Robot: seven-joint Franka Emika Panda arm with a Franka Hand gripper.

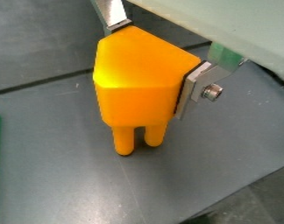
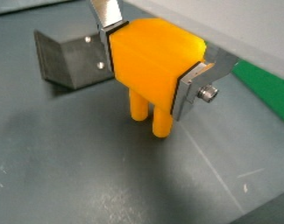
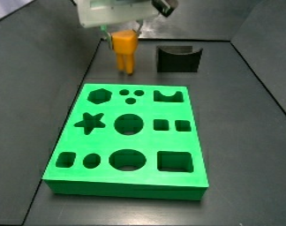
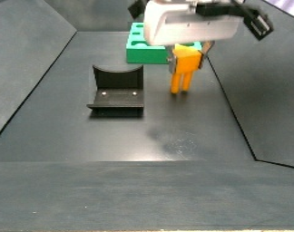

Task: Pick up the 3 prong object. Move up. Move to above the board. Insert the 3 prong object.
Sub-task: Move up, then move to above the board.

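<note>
Gripper clamped on the 3 prong object; lift straight up.

In both wrist views the gripper (image 1: 156, 52) fingers (image 1: 194, 90) pinch the object (image 2: 156, 59) at its wedge top, legs at or just off the floor. Raise vertically, without tilt. The fixture (image 4: 114, 91) stands near; the board (image 3: 130, 134) lies beyond, its three-dot holes (image 3: 130, 92) at the near edge, open floor between.

Orange-yellow plastic 3 prong object (image 1: 138, 83), smooth w/ soft sheen, sits clamped in the gripper (image 1: 159, 54); its fingers (image 1: 194, 90) are flat brushed-silver metal plates w/ a steel bolt. Beside that object: bright green board (image 3: 130, 134), smooth semi-gloss plastic; dark L-shaped fixture (image 4: 115, 89), matt black. Floor (image 2: 86, 166) dark grey, matt, lightly scuffed.
</note>
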